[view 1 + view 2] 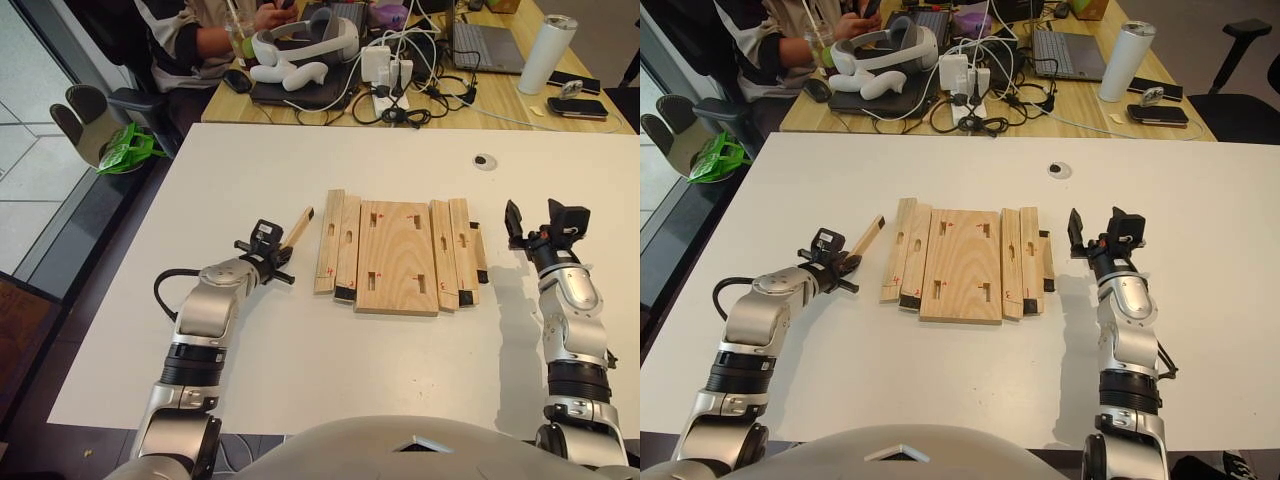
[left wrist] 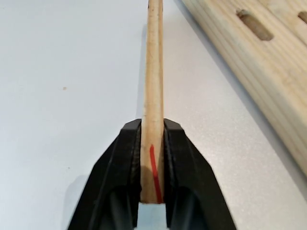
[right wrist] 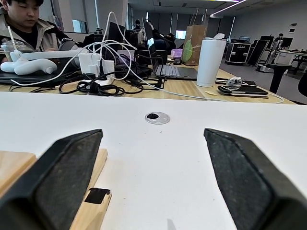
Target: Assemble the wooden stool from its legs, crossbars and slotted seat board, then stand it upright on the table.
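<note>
A: How many pieces of wood do you count?

B: Seven. One slotted seat board (image 1: 397, 257) lies flat in the middle of the tabletop (image 1: 300, 360), with four slots cut through it. Four leg pieces (image 1: 329, 240) flank it, two just beside its left edge and two just beside its right. One thinner strip (image 1: 480, 255) lies past the right pair. The seventh is a slim crossbar (image 1: 300, 226), off to the left of the group.

A: And the claws?

B: Two. The left claw (image 2: 152, 127) is clamped on the crossbar's near end, with a red line on the wood between the pads. The right claw (image 3: 153, 139) is spread wide with nothing in it, just right of the thin strip.

A: The surface and the room?

B: The tabletop is white, with one round grommet (image 1: 485, 160) toward its far side. Behind it is a wooden desk (image 1: 520, 105) carrying laptops, one white tumbler (image 1: 549, 50), one headset (image 1: 305, 45) and tangled cables (image 1: 400, 100).

A: Anything unclear?

B: I cannot tell whether the crossbar touches the tabletop or is lifted off it. The dark ends on some pieces are too small to make out.
</note>
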You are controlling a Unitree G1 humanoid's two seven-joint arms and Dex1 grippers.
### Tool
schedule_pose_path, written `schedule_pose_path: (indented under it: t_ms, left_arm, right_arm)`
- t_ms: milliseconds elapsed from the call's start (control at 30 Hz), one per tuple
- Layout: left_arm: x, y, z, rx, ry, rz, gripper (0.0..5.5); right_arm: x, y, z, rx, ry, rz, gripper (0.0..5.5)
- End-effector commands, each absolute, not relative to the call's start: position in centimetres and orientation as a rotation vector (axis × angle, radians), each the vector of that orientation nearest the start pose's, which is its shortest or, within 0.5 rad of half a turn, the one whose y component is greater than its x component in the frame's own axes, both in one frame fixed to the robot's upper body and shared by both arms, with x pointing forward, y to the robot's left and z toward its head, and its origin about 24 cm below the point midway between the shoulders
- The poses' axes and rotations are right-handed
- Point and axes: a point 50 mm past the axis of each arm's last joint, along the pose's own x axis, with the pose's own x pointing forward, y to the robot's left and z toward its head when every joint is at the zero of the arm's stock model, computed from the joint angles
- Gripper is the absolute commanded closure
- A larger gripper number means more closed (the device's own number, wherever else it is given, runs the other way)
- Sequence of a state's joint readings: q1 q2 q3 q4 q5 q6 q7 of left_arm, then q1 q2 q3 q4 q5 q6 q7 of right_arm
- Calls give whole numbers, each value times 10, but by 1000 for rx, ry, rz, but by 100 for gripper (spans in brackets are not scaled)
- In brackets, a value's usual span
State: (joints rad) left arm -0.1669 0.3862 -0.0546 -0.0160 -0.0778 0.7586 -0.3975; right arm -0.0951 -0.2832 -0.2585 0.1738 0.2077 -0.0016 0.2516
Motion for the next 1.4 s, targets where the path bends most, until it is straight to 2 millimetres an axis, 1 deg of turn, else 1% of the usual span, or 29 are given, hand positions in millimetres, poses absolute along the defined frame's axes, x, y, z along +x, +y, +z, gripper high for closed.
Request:
schedule_pose_path:
  t_ms: [33,100,133,200,267,300,367,400,467,533,700,900,1033,1367,1400]
  left_arm:
    - [267,207,34,229,616,-302,509]
    - [276,212,52,186,534,-251,509]
    - [281,212,65,151,476,-240,509]
    - [292,209,97,48,334,-257,509]
    - [294,191,127,-82,226,-384,509]
    - [289,175,140,-133,182,-492,509]
    - [275,148,157,-198,127,-680,509]
    - [267,135,162,-225,112,-764,509]
    - [257,122,165,-264,109,-857,509]
    - [248,115,164,-278,124,-912,509]
    - [232,104,161,-293,157,-1031,509]
    - [225,96,163,-314,164,-1101,509]
    - [219,87,166,-373,159,-1164,509]
    - [216,80,163,-403,190,-1182,509]
    - [217,81,163,-410,190,-1179,509]
  right_arm:
    - [276,-259,70,-26,-40,-28,159]
    - [285,-260,84,27,-75,-21,159]
    - [289,-258,92,82,-85,15,159]
    - [295,-248,109,251,-89,159,159]
    - [294,-231,129,410,-83,358,159]
    - [292,-223,138,449,-78,441,159]
    - [287,-208,151,514,-58,591,159]
    - [282,-199,158,580,-51,695,159]
    - [271,-186,168,697,-45,869,159]
    - [267,-182,168,763,-21,955,159]
    - [261,-177,169,790,48,1082,159]
    - [264,-173,171,770,85,1178,159]
    - [265,-168,172,770,80,1225,159]
    - [263,-171,184,845,30,1323,353]
    - [262,-171,185,851,33,1336,362]
